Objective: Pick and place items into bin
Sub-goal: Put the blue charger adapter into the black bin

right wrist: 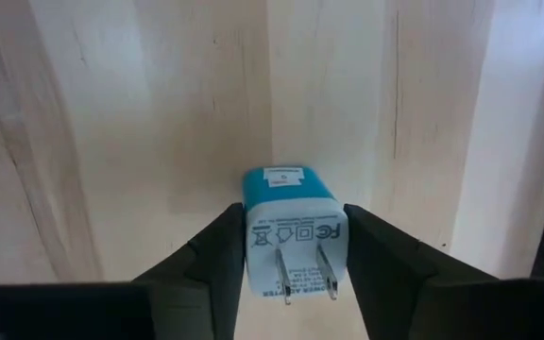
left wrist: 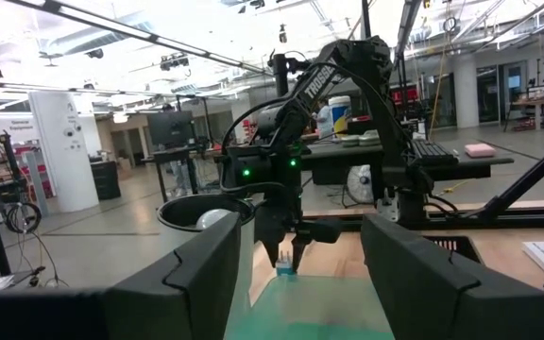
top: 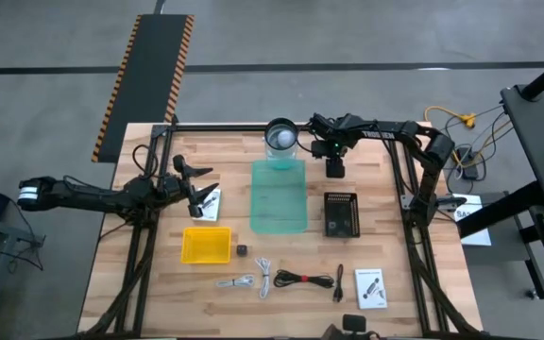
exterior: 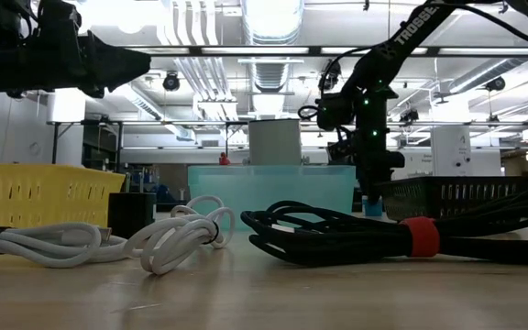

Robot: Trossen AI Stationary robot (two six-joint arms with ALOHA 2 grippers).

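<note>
Currently, as I stood:
Right gripper (right wrist: 291, 260): my jaws were clamped on the blue-white plug adapter (right wrist: 290, 231), one finger on each side, prongs facing my wrist camera.
Adapter's place: held just above the bare wooden table (top: 395, 255), at about one o'clock from the table's middle, behind the black mesh basket (top: 341, 213), to the right of the teal bin's far end.
Left gripper (top: 199, 186): my jaws were spread apart and held nothing, hovering at about nine o'clock, beside a white card (top: 211, 204).
Yellow bin (top: 206, 245): at about eight o'clock.
Loose items: tiny black cube (top: 242, 250), white cables (top: 251, 280), coiled black cable (top: 304, 279) and another white packet (top: 371, 287) lay along the six o'clock edge.
</note>
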